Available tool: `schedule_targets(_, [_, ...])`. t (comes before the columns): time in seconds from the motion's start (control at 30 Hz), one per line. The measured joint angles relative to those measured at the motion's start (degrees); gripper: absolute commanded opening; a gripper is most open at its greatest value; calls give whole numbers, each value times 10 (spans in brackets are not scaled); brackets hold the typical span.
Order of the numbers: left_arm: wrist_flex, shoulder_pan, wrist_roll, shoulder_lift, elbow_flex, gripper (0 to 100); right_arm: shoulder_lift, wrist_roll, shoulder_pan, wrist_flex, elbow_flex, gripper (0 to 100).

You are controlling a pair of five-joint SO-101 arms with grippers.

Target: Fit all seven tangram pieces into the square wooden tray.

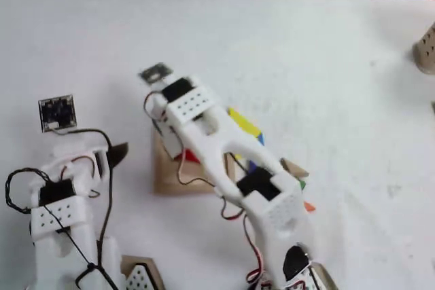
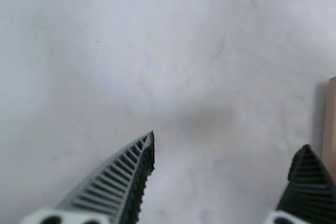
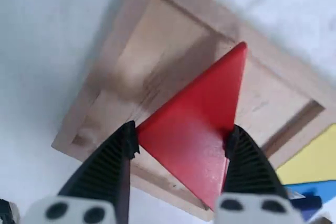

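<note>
The square wooden tray (image 3: pixel 100 72) lies on the white table, and its light floor is bare where it shows. My right gripper (image 3: pixel 181 132) is shut on a red triangle (image 3: pixel 197 124), which hangs over the tray's inside and casts a shadow on the floor. From above, the right arm covers most of the tray (image 1: pixel 166 180); a bit of the red triangle (image 1: pixel 190 156) peeks out. A yellow piece (image 1: pixel 243 125), a blue piece (image 1: pixel 250 166), a green piece (image 1: pixel 301 185) and an orange piece (image 1: pixel 308 206) lie beside the tray's right side. My left gripper (image 2: pixel 228 148) stands open over bare table, left of the tray.
The tray's edge (image 2: pixel 332 121) is close beside one of the left fingers. A perforated wooden object (image 1: pixel 426 49) stands at the table's right edge. A wooden block (image 1: pixel 139 273) sits by the left arm's base. The back of the table is white and bare.
</note>
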Motion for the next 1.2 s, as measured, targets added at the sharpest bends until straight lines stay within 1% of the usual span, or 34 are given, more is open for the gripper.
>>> schedule_targets(0.07, [0,0,-4,0,0,391,5,14,-3,0,-3,297])
schedule_targets(0.1, [0,0,-5,0,0,391,6,18,-3,-2,-7,330])
schedule_targets(0.13, [0,0,-6,0,0,391,6,25,-1,-1,-12,344])
schedule_targets(0.27, [0,0,-6,0,0,391,6,36,0,22,-50,321])
schedule_targets(0.47, [0,0,-6,0,0,391,6,40,-1,113,-124,308])
schedule_targets(0.57, [0,1,-6,0,0,389,2,40,18,130,-136,303])
schedule_targets(0.67, [1,18,-6,0,0,389,-34,40,62,135,-120,228])
schedule_targets(0.73, [3,35,-6,0,0,388,-71,40,84,135,-86,139])
schedule_targets(0.8, [6,54,-6,0,0,383,-105,40,89,135,-40,55])
schedule_targets(0.87, [7,72,-6,0,0,342,-138,40,85,127,12,67])
schedule_targets(0.9, [11,77,-6,0,0,306,-154,40,85,114,41,75])
schedule_targets(1.0, [14,81,-6,0,0,175,-191,40,87,56,130,77])
schedule_targets(1.1, [14,81,-6,0,0,34,-206,40,86,-24,215,77])
schedule_targets(1.13, [14,81,-6,0,0,13,-207,40,85,-52,242,77])
schedule_targets(1.2, [6,81,-6,0,0,42,-207,37,85,-111,290,77])
